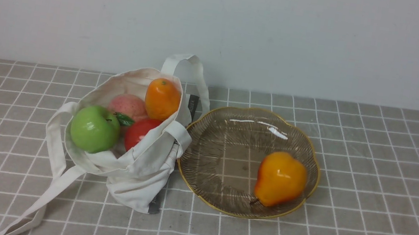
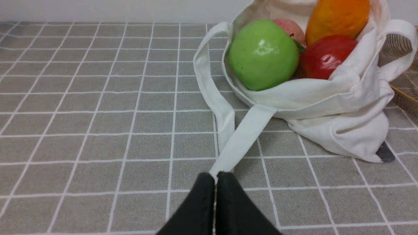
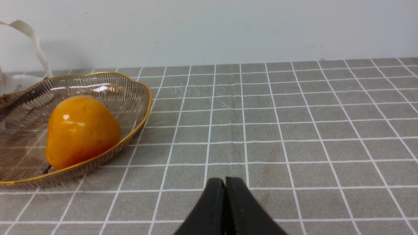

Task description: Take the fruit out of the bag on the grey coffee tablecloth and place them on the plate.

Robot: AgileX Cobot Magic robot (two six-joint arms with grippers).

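The off-white bag (image 1: 133,164) lies open on the grey coffee tablecloth (image 1: 369,177), left of the plate (image 1: 210,167). In its mouth sit fruit: a green apple (image 1: 94,129), a pinkish peach (image 1: 128,106), a tangerine (image 1: 162,98) and a red round fruit (image 1: 139,132). An orange-yellow pear (image 1: 279,179) lies on the plate's right half. In the left wrist view my left gripper (image 2: 215,174) is shut and empty, low over the cloth, with the bag's strap (image 2: 240,140) running out from behind its tips. My right gripper (image 3: 225,180) is shut and empty, to the right of the plate (image 3: 130,98).
A pale wall (image 1: 327,39) closes off the far edge of the cloth. The bag's long strap (image 1: 46,197) trails toward the front left corner. A second strap (image 1: 190,65) loops up behind the bag. Bare cloth (image 3: 310,130) stretches right of the plate.
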